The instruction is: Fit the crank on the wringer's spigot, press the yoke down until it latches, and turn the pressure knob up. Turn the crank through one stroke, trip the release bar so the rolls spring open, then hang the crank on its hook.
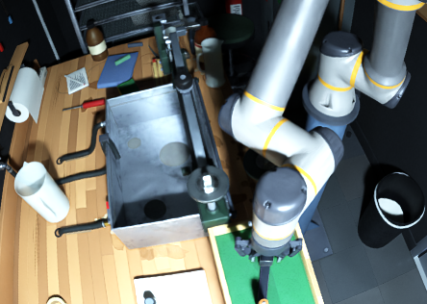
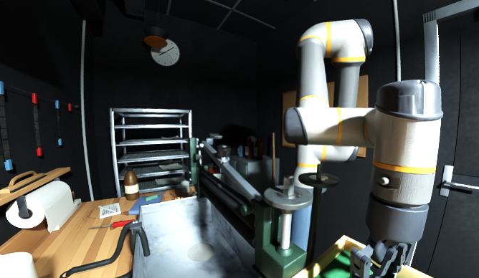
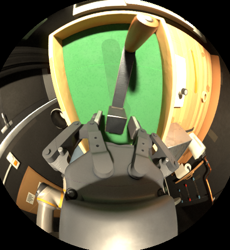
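The crank (image 3: 122,80) lies on the green felt of a wooden tray (image 1: 263,269), at the near end of the wringer (image 1: 192,120). It has a grey flat arm, a square boss at my end and a wooden grip (image 3: 140,31) at the far end. The wringer runs along the right rim of the steel tub (image 1: 154,168). Its pressure knob (image 1: 207,184) sits on the green post at the near end. The yoke bar (image 2: 228,168) slopes along the top. My gripper (image 3: 115,122) hangs low over the tray, straddling the crank's boss, and is open, holding nothing.
The tray's raised wooden rim (image 3: 56,70) stands close on each side of the crank. The knob post (image 2: 286,215) rises just behind the tray. A white cup (image 1: 41,191), hoses, a screwdriver (image 1: 86,104) and a paper roll (image 1: 24,94) lie left of the tub.
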Controlling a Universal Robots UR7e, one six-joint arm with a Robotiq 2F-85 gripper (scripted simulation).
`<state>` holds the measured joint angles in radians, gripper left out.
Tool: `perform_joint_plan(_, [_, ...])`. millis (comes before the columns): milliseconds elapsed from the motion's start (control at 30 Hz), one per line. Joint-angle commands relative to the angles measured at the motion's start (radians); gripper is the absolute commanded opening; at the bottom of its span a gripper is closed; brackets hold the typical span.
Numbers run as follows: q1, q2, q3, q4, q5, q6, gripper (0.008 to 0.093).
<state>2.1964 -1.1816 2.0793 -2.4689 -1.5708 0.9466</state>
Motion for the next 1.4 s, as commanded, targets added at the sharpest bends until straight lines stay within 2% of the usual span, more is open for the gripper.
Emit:
perform_joint_plan(0, [0.000, -0.001, 0.000, 0.000, 0.000, 0.000, 0.0580])
perform_joint_plan(233, [0.000, -0.001, 0.000, -0.001, 0.000, 0.000, 0.0570])
perform_joint_plan(1033, [0.000, -0.001, 0.000, -0.001, 0.000, 0.000, 0.0090])
perform_joint_plan(1367, [0.000, -0.008, -0.002, 0.009, 0.000, 0.000, 0.0080])
